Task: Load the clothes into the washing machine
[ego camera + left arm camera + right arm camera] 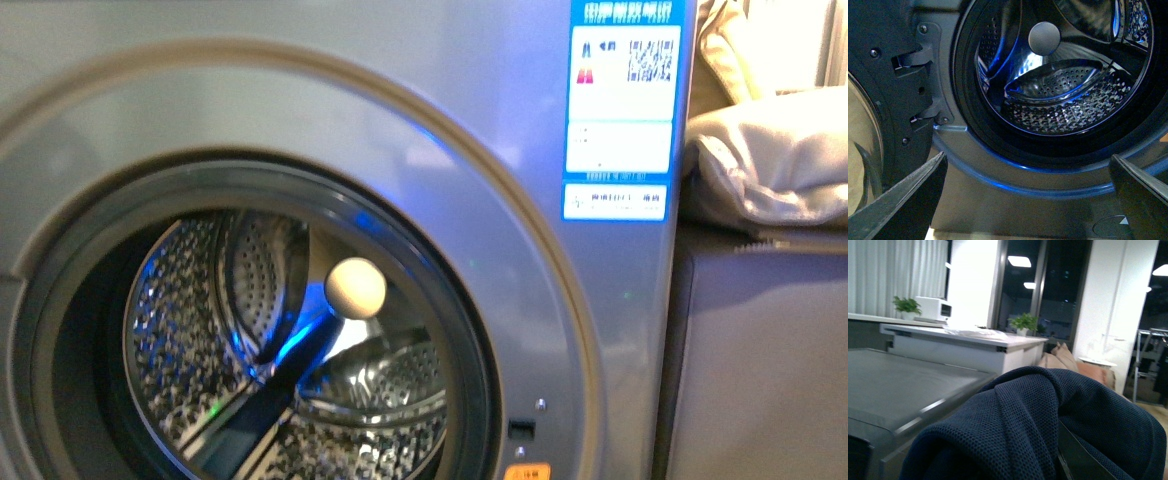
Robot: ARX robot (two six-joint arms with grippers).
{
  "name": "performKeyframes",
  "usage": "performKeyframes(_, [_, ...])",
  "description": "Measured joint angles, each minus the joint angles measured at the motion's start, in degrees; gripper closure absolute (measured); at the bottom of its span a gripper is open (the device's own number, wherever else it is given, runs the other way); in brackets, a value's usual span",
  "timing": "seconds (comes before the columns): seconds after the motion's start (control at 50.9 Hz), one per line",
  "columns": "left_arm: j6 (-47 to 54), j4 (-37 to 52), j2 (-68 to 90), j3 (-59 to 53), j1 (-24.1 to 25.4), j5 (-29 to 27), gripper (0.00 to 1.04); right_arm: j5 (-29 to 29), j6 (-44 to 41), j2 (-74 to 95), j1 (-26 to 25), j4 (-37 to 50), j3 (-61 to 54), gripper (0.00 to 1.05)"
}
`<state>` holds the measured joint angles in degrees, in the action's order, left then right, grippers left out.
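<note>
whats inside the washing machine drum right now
Bare perforated steel drum, raised paddles and a round pale cap at the back, lit blue. The clothes are outside it. The porthole rim hides the drum's lowest front.

Beige quilted fabric [775, 150] heaped; potted plant [1024, 322] by white counter [973, 342].

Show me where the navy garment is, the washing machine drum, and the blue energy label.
navy garment [1038, 425]: right wrist view, on the knit fold in its middle.
washing machine drum [170, 340]: front view, on its perforated left wall.
blue energy label [605, 100]: front view, on its white upper panel.
</note>
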<state>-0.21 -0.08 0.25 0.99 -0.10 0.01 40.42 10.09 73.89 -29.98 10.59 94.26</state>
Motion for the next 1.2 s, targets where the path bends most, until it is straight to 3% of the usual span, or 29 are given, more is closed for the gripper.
performKeyframes(0.098, [0.00, 0.00, 0.00, 0.00, 0.00, 0.00, 0.07, -3.65, -2.32, -1.31, 8.37, -5.90, 4.48, 0.98])
performKeyframes(0.236, [0.00, 0.00, 0.00, 0.00, 0.00, -0.02, 0.07, -11.89, -8.35, -1.92, 24.68, -14.58, 9.27, 0.98])
performKeyframes(0.55, [0.00, 0.00, 0.00, 0.00, 0.00, 0.00, 0.07, -22.86, -17.31, -3.10, 50.69, -16.22, 4.04, 0.98])
performKeyframes(1.081, [-0.13, 0.04, 0.00, -0.02, 0.04, 0.31, 0.07, -23.21, -18.51, -3.56, 52.22, -16.04, 3.37, 0.98])
performKeyframes(1.199, [-8.48, 13.16, 7.74, 0.81, 9.14, 22.18, 0.07, -23.17, -18.51, -3.56, 52.24, -16.04, 3.37, 0.98])
